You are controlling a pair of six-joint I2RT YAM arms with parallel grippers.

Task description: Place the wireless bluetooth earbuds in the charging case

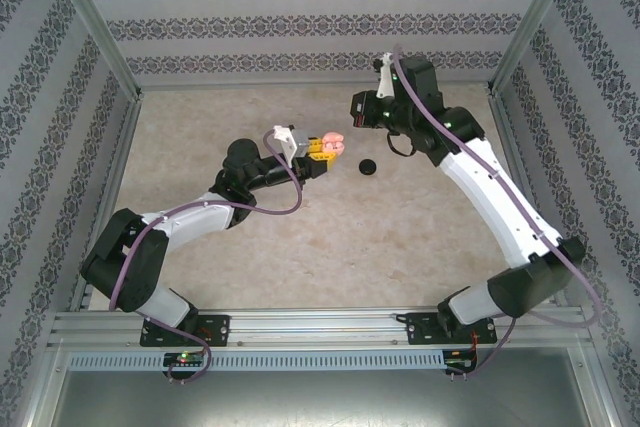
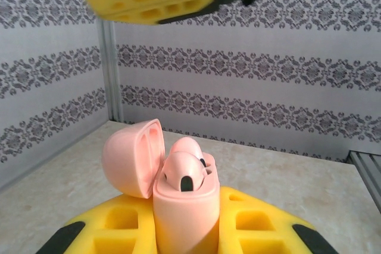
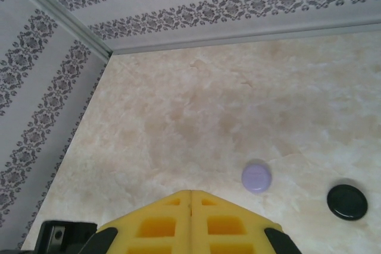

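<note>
Two pink earbuds (image 2: 186,168) heads-up in upright, lid-open case (image 2: 184,221)

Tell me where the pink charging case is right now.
The pink charging case sits in the left gripper over the middle of the table in the top external view, lid open, just left of the black round case.

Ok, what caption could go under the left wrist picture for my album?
Left tool holding the open pink charging case, with two pink earbuds tucked inside.
</note>
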